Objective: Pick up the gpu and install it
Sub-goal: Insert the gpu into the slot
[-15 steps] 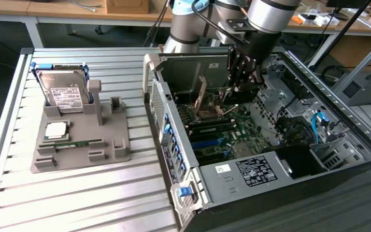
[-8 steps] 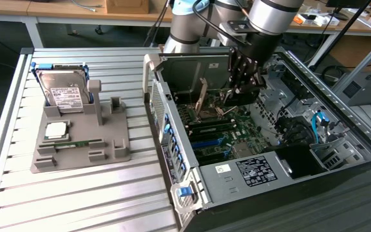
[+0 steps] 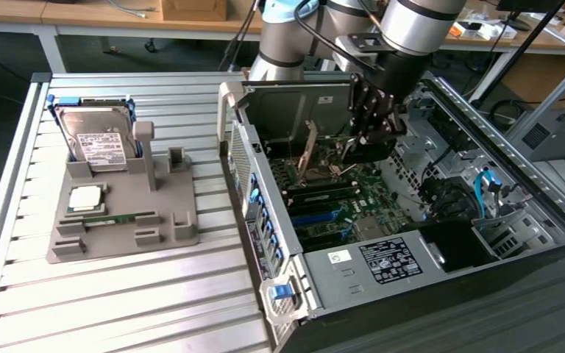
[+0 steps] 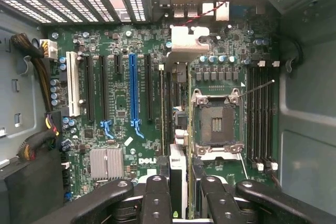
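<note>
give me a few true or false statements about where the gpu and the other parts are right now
1. The jaws hold the gpu edge-on above the motherboard, inside the open case. True.
2. The hard drive lies inside the case. False: it stands in the grey holder at the exterior view's left.
3. The cpu socket is empty. True.
4. The memory stick is plugged into the motherboard. False: it lies on the grey holder.
</note>
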`<state>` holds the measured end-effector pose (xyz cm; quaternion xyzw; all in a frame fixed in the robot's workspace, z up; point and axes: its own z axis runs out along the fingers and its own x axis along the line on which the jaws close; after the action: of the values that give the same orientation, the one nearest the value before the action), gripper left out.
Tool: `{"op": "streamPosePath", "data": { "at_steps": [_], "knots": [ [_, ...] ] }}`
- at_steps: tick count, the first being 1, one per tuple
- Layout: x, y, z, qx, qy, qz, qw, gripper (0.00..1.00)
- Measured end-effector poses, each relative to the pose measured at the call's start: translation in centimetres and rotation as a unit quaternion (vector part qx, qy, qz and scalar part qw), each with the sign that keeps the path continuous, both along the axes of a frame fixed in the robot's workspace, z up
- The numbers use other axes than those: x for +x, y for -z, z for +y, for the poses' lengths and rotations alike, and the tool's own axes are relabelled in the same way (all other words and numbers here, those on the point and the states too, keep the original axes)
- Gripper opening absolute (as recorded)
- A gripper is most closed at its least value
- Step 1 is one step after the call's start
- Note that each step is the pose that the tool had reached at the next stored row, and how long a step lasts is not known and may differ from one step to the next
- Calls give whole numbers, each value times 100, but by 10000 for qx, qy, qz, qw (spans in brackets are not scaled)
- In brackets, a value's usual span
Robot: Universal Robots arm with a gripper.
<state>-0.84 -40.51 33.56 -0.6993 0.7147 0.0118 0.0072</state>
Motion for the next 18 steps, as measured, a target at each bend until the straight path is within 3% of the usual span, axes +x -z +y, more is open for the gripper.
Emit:
{"op": "streamPosePath", "data": {
  "at_steps": [18],
  "knots": [
    [0, 0, -77, 0, 0, 0, 10000, 27]
  ]
}}
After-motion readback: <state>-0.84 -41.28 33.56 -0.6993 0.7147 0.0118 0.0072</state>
